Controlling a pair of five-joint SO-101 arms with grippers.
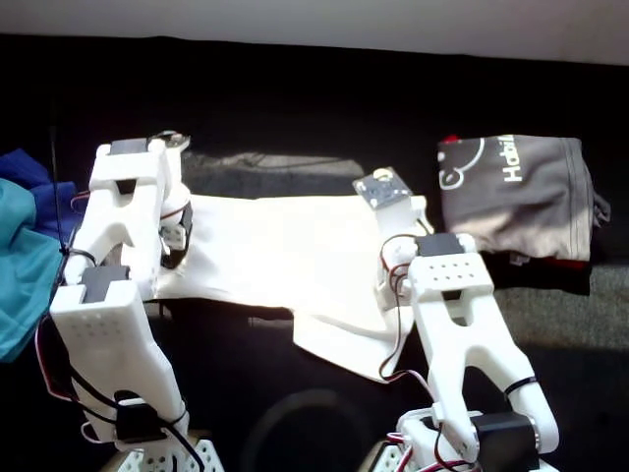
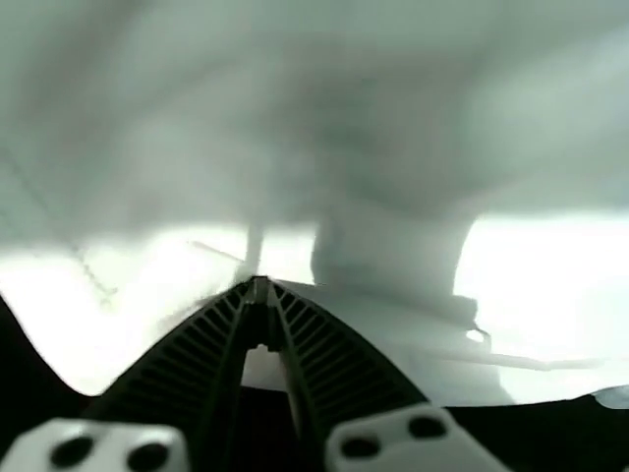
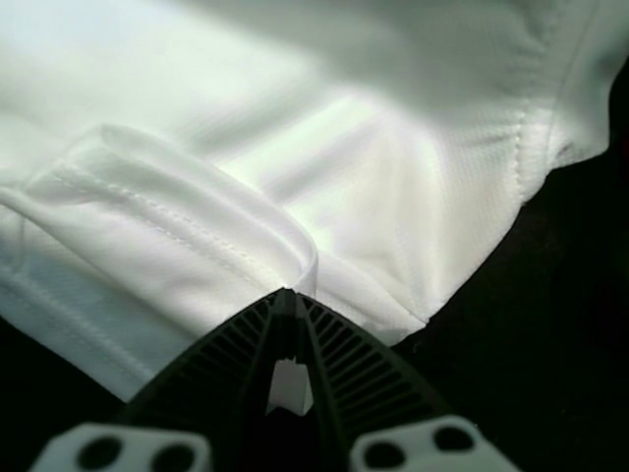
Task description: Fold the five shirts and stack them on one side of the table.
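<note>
A white shirt (image 1: 285, 251) lies spread across the middle of the black table (image 1: 295, 98). My left gripper (image 1: 179, 239) points down at the shirt's left edge. In the left wrist view that gripper (image 2: 257, 287) is shut, with white shirt cloth (image 2: 373, 147) pinched between its fingers. My right gripper (image 1: 395, 241) stands over the shirt's right edge. In the right wrist view my right gripper (image 3: 286, 297) is shut on a folded hem of the white shirt (image 3: 197, 226). A folded grey shirt (image 1: 516, 192) lies at the back right.
A heap of blue and teal shirts (image 1: 22, 251) lies at the table's left edge. Something red and dark (image 1: 550, 264) peeks out from under the grey shirt. Bare black table (image 3: 550, 324) shows beside the white shirt's corner.
</note>
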